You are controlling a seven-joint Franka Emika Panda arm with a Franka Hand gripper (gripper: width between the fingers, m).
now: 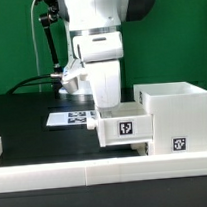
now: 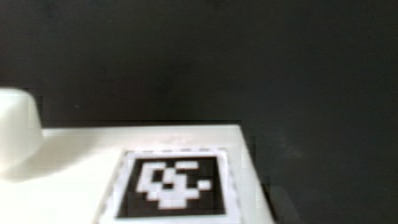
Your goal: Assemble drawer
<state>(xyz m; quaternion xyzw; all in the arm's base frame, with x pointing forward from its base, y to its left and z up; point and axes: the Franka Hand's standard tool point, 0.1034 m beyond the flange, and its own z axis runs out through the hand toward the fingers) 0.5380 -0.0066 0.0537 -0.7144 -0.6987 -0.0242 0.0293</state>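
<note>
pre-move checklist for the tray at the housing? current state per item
1. Hand over the tray: ok, it sits directly above it in the exterior view.
2. Grip state: cannot tell, the fingertips are hidden in both views.
3. Tray against the housing: ok, it meets the face toward the exterior view's left.
4. Tray fully inserted: not ok, most of it juts out.
5. Tray tag readable: ok, though blurred in the wrist view.
6. Marker board clear of the tray: ok, it lies behind on the table.
</note>
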